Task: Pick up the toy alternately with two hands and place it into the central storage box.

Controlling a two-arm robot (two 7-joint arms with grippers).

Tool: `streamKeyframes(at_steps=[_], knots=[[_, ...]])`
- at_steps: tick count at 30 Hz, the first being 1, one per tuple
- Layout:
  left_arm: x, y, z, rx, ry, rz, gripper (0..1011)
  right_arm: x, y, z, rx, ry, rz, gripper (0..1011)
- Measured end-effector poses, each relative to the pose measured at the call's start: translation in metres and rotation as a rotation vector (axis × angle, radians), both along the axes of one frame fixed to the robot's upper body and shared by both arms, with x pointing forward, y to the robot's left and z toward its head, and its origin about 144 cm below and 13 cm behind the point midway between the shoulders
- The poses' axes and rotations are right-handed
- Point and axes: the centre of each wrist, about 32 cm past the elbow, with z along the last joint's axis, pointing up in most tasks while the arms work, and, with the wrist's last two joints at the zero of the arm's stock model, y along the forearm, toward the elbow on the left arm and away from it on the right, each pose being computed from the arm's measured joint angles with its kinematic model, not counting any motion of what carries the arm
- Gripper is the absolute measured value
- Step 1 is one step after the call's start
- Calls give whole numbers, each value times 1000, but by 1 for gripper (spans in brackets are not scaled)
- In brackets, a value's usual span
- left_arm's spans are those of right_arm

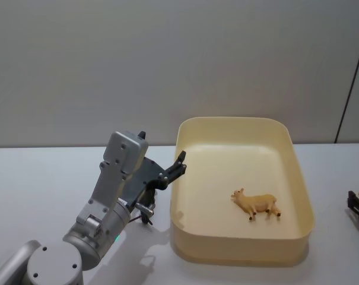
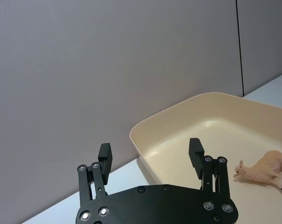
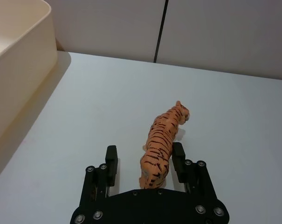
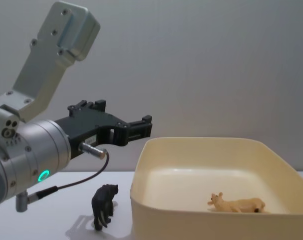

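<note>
Tub (image 1: 304, 205) sits mid-table, its far wall close to the far edge of the table (image 1: 43, 178). One tan toy (image 1: 256, 203) lies on its side on the tub floor, toward the near right corner, clear of the walls.

Left pincer (image 1: 174, 167) is raised off the table at the tub's left wall, fingertips above rim height and pointing toward the tub's far side. The chest view shows it side-on, the left pincer (image 4: 141, 127) well above the table and higher than the tub (image 4: 201, 142) rim. In the left wrist view the left pincer (image 2: 150, 156) is spread wide with nothing between the fingers (image 2: 105, 156). One finger shows over the tub (image 2: 178, 109) interior and the other outside the wall, with the tan toy (image 2: 266, 170) beyond.

Black toy (image 4: 103, 205) stands upright on the table just left of the tub, below the left arm, not touching the wall.

Right pincer (image 1: 357, 205) is low on the table well right of the tub, toward the right edge. Right pincer (image 3: 145, 157) is spread wide and straddles the hind end of a tiger (image 3: 161, 140) standing on the table (image 3: 85, 116). One finger is just beside the flank; a clear gap shows on the other side. The tiger's head points away from the pincer. The tiger stands well apart from the tub (image 3: 19, 70).
</note>
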Motion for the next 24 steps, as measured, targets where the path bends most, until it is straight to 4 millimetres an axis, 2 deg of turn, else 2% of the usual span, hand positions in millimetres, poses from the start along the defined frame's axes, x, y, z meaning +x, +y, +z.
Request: streamKeyframes(at_steps=[5,6,7,10,13,24], knots=[[0,0,0,0,0,0,1001,3,1,-1,1,3,2,565],[0,0,0,0,0,0,1001,3,1,-1,1,3,2,565],[0,0,0,0,0,0,1001,3,2,-2,1,4,3,505],[0,0,0,0,0,0,1001,4,2,-2,1,5,4,444],[0,0,0,0,0,0,1001,5,2,-2,2,5,6,313],[0,0,0,0,0,0,1001,3,6,2,3,-45,51,299]])
